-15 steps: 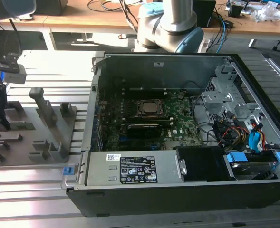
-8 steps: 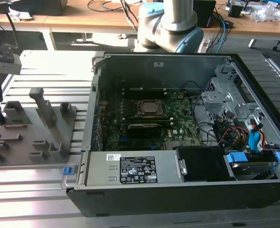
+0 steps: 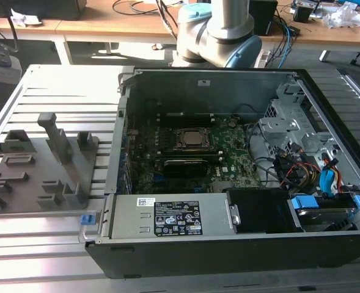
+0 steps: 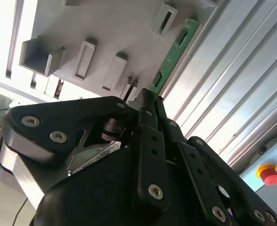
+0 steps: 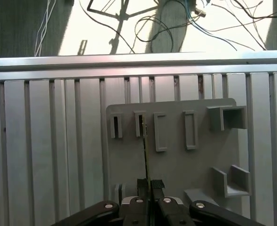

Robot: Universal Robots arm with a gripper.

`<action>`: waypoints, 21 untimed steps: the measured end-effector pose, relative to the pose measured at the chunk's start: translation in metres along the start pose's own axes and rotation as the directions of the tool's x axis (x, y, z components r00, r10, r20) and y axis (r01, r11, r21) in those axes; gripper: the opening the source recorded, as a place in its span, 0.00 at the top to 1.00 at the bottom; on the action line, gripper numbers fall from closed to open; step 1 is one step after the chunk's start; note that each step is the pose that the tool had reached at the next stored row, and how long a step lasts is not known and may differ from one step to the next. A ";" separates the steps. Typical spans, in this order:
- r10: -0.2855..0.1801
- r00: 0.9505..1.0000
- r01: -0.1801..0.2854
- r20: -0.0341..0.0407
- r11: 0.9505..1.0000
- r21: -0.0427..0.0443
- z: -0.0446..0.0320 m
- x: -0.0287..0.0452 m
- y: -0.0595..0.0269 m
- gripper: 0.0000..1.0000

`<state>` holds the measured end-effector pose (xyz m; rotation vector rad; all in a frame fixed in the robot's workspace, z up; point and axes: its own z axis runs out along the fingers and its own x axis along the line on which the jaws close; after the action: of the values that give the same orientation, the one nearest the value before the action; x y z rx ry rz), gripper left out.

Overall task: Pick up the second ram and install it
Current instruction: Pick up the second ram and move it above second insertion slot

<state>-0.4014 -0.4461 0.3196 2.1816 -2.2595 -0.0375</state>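
Now, pincer [image 4: 150, 96]: black, closed on the near end of the second ram [image 4: 175, 51], with a finger against each flat face.
Stick: a narrow green board with a few small dark parts along it, reaching straight out from the fingertips [image 4: 146, 108] over the grey fixture plate [image 5: 176, 165].
Edge-on: in the first wrist view the second ram [image 5: 145, 150] reads as a thin dark line running from the pincer [image 5: 149, 184] towards a narrow slot holder [image 5: 139, 125].
Far end: it lines up with that holder, but whether it sits in the slot or hangs free of it cannot be told.
Fixture plate: flat, with a row of upright slot holders and two open box brackets [image 5: 228, 117]. It lies on the bench [image 5: 44, 150] close to the bench edge that borders the floor.
Bench: ribbed aluminium slats running under the plate and past it on both sides.
Floor: sunlit, with loose cables [image 5: 176, 23] beyond that edge.
Computer case [image 3: 216, 256]: open-topped, on the same bench just beside the plate, towards the exterior view's right.
Inside: a green motherboard [image 3: 235, 155] with its CPU socket [image 3: 194, 139], and a silver power supply [image 3: 167, 217] along the near wall.
Arm base [image 3: 219, 27]: grey and pale blue, behind the case's far wall.
Stop button [image 4: 270, 176]: red cap on a yellow base, beside the slats.
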 end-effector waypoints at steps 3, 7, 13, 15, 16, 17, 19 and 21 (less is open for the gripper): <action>0.000 1.000 0.000 0.000 1.000 0.000 -0.0097 -0.0002 0.0002 0.86; 0.000 1.000 0.000 0.000 1.000 0.000 -0.0219 -0.0004 0.0004 0.86; 0.000 1.000 0.000 0.000 1.000 0.000 -0.0437 -0.0007 0.0008 0.86; 0.000 1.000 0.000 0.000 1.000 0.000 -0.0512 -0.0009 0.0009 0.86; 0.000 1.000 0.000 0.000 1.000 0.000 -0.0567 -0.0009 0.0010 0.86; 0.000 1.000 0.000 0.000 1.000 0.000 -0.0609 -0.0010 0.0011 0.86; 0.000 1.000 0.000 0.000 1.000 0.000 -0.0655 -0.0011 0.0011 0.86; 0.000 1.000 0.000 0.000 1.000 0.000 -0.0710 -0.0012 0.0012 0.86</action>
<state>-0.4014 -0.4460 0.3906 2.1816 -2.2595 -0.0375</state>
